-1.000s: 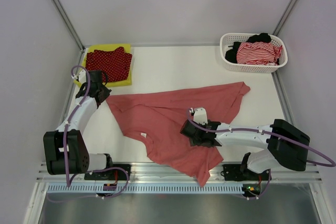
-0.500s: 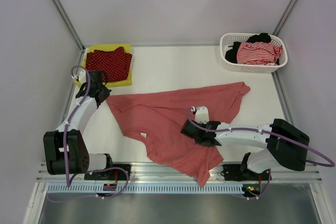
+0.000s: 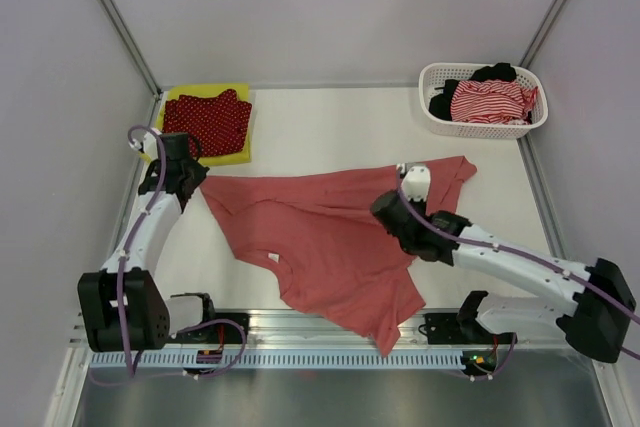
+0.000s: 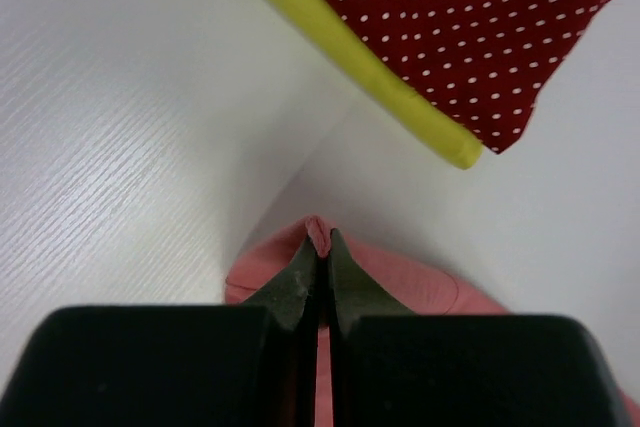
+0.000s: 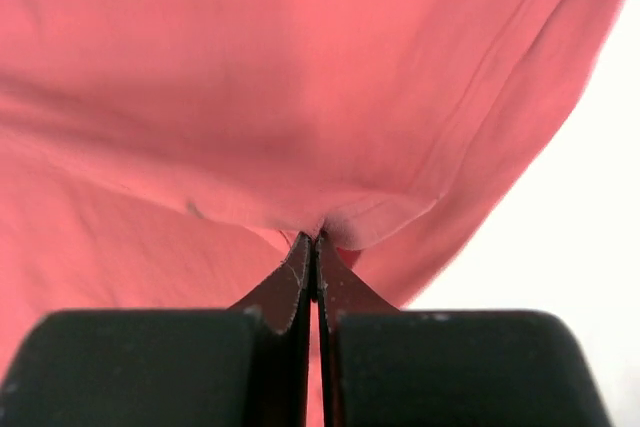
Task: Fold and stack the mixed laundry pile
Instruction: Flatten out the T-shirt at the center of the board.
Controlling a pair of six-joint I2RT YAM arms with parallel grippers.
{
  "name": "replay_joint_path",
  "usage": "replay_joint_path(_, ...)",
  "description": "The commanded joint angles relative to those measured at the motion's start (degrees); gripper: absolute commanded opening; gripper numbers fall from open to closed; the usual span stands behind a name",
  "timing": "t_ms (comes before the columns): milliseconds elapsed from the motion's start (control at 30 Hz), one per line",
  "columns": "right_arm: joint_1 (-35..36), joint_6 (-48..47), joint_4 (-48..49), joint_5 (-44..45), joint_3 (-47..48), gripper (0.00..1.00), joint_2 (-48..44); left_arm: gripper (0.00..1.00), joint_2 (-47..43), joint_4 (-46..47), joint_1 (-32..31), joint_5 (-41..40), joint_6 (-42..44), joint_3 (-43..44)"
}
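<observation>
Left fingers and right fingers each clamp only a thin fold of polo shirt, which may slip under tension.

Top camera, high behind the arm bases, looks down and forward across the whole table. Left wrist camera sits right behind the left gripper, low and close, facing the shirt corner and the dotted cloth beyond. Right wrist camera, behind the right gripper, is even tighter: shirt fills it. All three share that shirt.
</observation>
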Motion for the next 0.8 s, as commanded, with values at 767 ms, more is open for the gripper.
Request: replay_joint_path(767, -13.36, -40.62, 10.73, -4.75, 53.31, 0.01, -26.26, 0.02, -32.23, -8.51, 0.05, 0.91, 11.78, 53.54)
